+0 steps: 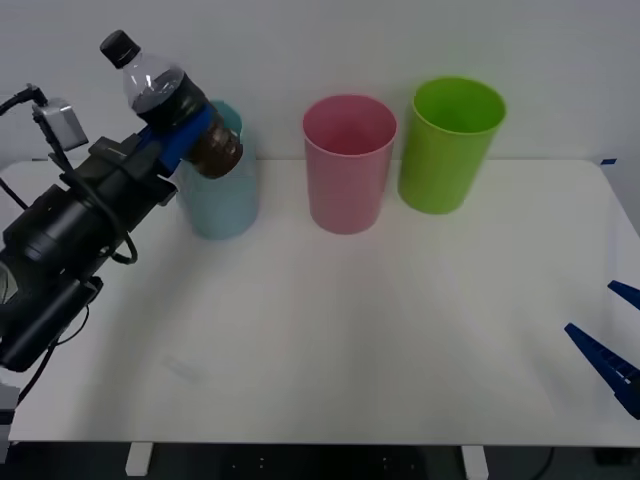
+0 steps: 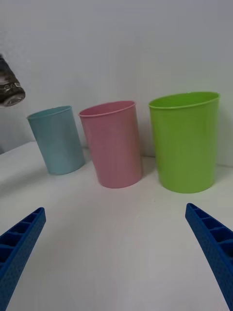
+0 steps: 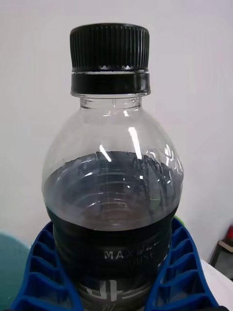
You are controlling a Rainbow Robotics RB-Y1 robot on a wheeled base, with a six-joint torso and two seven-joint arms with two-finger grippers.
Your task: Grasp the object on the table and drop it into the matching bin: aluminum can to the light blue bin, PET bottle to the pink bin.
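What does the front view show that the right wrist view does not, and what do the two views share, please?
Front view alone: the left gripper, raised in front of the tall pale blue plastic bin, its blue ribbed fingers shut on the small clear plastic bottle, whose black screw cap tilts up and left. Shared: the right gripper with both fingers spread wide, low over the white tabletop. Also shared: the blue bin, the tall pink plastic bin and the lime green plastic bin, standing upright in a row.
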